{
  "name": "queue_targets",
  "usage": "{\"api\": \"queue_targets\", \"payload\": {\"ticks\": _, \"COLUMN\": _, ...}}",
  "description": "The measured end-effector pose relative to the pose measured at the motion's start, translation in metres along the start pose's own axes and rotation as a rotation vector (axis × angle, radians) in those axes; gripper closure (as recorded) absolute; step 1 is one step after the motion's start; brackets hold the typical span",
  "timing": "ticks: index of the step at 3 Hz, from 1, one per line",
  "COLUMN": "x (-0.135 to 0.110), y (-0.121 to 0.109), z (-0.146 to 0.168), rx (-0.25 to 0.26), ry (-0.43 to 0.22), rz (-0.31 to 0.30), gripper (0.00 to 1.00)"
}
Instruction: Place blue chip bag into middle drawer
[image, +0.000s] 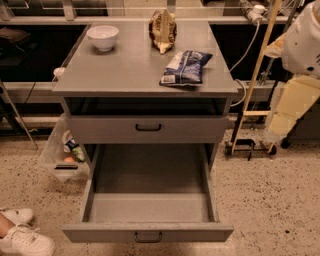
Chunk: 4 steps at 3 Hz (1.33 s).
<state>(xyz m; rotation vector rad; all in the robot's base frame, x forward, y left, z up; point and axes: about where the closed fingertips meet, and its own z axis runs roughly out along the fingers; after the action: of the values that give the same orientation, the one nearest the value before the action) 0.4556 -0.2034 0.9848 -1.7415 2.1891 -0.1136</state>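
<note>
The blue chip bag (184, 67) lies flat on the grey cabinet top (125, 70), near its front right corner, white label patch toward the front. The middle drawer (100, 232) is pulled wide open below; its grey floor is bare. My gripper is in view. Its cream fingers and white wrist show at the right edge, beside the cabinet and well clear of the bag.
A brown-and-gold bag (162, 30) stands at the back of the top and a white bowl (103, 36) at the back left. A shallower drawer with a black handle (148, 127) is shut. A plastic bin (62, 155) sits left, white shoes (20, 235) bottom left, a wooden stand (255, 85) right.
</note>
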Motion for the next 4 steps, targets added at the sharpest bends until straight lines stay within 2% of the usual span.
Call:
{"api": "queue_targets", "payload": {"ticks": 1, "x": -0.039, "y": -0.034, "z": 0.021, "rx": -0.032, "ry": -0.034, "rz": -0.065, "gripper": 0.00}}
{"api": "queue_targets", "payload": {"ticks": 2, "x": -0.085, "y": -0.075, "z": 0.053, "rx": -0.071, "ry": -0.105, "rz": -0.130, "gripper": 0.00}}
{"api": "queue_targets", "payload": {"ticks": 3, "x": -0.115, "y": -0.128, "z": 0.109, "rx": -0.087, "ry": -0.153, "rz": -0.116, "gripper": 0.00}}
{"api": "queue_targets", "payload": {"ticks": 4, "x": -0.116, "y": -0.128, "z": 0.109, "rx": -0.086, "ry": -0.154, "rz": -0.116, "gripper": 0.00}}
